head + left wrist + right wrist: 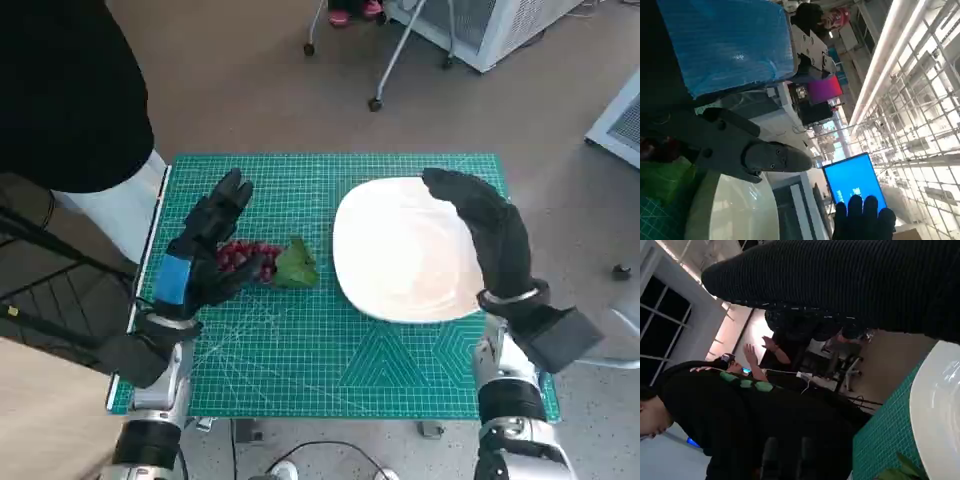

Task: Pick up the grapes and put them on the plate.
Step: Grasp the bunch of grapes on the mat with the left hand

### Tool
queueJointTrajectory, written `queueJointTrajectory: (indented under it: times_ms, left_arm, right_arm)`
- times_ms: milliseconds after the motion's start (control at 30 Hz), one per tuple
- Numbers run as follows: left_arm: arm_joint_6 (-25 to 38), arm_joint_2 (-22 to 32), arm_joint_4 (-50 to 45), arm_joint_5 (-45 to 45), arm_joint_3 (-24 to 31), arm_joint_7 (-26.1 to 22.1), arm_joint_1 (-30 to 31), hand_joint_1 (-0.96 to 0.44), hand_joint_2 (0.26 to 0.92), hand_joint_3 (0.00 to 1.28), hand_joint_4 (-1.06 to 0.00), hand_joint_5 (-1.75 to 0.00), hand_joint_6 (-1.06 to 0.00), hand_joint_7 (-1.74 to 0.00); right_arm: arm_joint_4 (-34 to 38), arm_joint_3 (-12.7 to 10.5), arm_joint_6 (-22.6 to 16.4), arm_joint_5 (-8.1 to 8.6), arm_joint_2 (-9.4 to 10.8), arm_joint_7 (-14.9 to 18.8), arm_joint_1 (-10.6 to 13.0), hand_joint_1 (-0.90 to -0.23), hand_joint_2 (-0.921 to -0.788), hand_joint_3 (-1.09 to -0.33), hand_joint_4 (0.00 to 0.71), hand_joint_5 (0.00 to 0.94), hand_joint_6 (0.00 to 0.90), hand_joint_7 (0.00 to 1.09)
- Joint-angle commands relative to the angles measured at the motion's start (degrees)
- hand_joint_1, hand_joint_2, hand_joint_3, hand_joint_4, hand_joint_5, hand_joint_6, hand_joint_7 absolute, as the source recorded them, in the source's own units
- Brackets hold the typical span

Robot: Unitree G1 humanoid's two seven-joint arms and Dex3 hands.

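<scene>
A bunch of dark red grapes with a green leaf lies on the green cutting mat, left of the white plate. My left hand is over the bunch's left side, its fingers stretched out toward the mat's far edge and its thumb in the air above the grapes. It grips nothing. In the left wrist view the leaf and the plate show under the hand. My right hand hovers over the plate's right rim with fingers extended and holds nothing.
A person in black stands close at the table's left rear corner. A wheeled stand's legs and a white unit are on the floor beyond the table. Black framework lies along the left side.
</scene>
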Motion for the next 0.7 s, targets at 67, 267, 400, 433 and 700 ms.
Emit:
queueJointTrajectory:
  times_ms: [67, 267, 400, 433, 700]
  left_arm:
    - [0.4, 0.3, -0.6, 0.7, -0.3, -0.1, -0.4, -0.35, 0.921, 0.2, -0.35, 0.0, -0.34, -0.09]
    - [0.5, 0.3, -0.6, 0.6, -0.3, -0.2, -0.3, -0.35, 0.921, 0.2, -0.35, 0.0, -0.34, -0.09]
    - [0.4, 0.3, -0.5, 0.6, -0.3, -0.2, -0.3, -0.35, 0.921, 0.2, -0.35, 0.0, -0.34, -0.09]
    - [0.4, 0.3, -0.5, 0.6, -0.3, -0.2, -0.3, -0.35, 0.921, 0.2, -0.35, 0.0, -0.34, -0.09]
    - [0.3, 0.3, -0.7, 0.6, -0.4, -0.2, -0.1, -0.35, 0.921, 0.2, -0.35, 0.0, -0.34, -0.09]
  right_arm:
    - [0.2, -0.2, 0.8, 0.27, -0.2, 0.2, 0.9, -0.497, -0.921, -0.55, 0.237, 0.0, 0.203, 0.0]
    - [0.3, -0.2, 0.9, 0.33, -0.3, 0.3, 0.8, -0.498, -0.921, -0.55, 0.237, 0.0, 0.203, 0.0]
    - [0.2, -0.2, 0.9, 0.38, -0.3, 0.3, 0.9, -0.499, -0.921, -0.55, 0.237, 0.0, 0.203, 0.0]
    - [0.1, -0.2, 0.9, 0.39, -0.3, 0.4, 0.9, -0.5, -0.921, -0.55, 0.237, 0.0, 0.203, 0.0]
    - [0.2, -0.2, 0.8, 0.43, -0.3, 0.4, 0.9, -0.502, -0.921, -0.55, 0.237, 0.0, 0.203, 0.0]
